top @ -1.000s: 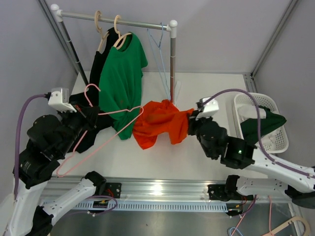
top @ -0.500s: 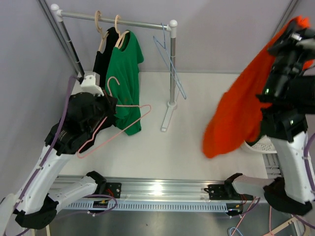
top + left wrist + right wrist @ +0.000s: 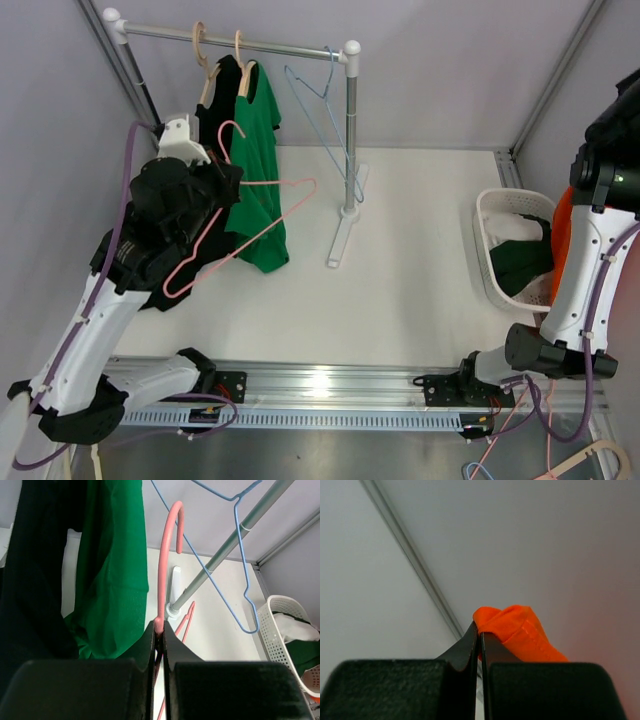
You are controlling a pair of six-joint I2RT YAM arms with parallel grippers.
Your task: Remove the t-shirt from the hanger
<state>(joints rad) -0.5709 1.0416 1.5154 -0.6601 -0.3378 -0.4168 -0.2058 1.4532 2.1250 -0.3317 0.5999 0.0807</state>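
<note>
My left gripper point(image 3: 159, 630) is shut on the neck of the pink hanger point(image 3: 245, 220), which is bare and held up beside the rack; its hook point(image 3: 170, 540) points upward in the left wrist view. My right gripper point(image 3: 480, 636) is shut on the orange t-shirt point(image 3: 517, 630), raised high at the far right. In the top view only a strip of the orange t-shirt point(image 3: 561, 232) shows behind the right arm point(image 3: 600, 190), above the basket; the right gripper itself is out of that view.
A clothes rack point(image 3: 348, 130) stands at the back with a green shirt point(image 3: 258, 150) and a black shirt point(image 3: 222, 100) on wooden hangers, and an empty blue hanger point(image 3: 325, 110). A white basket point(image 3: 490, 250) holding green and white clothes sits at the right.
The orange t-shirt came off the pink hanger and was swung up and right over the basket. My left arm moved the bare hanger towards the rack.
</note>
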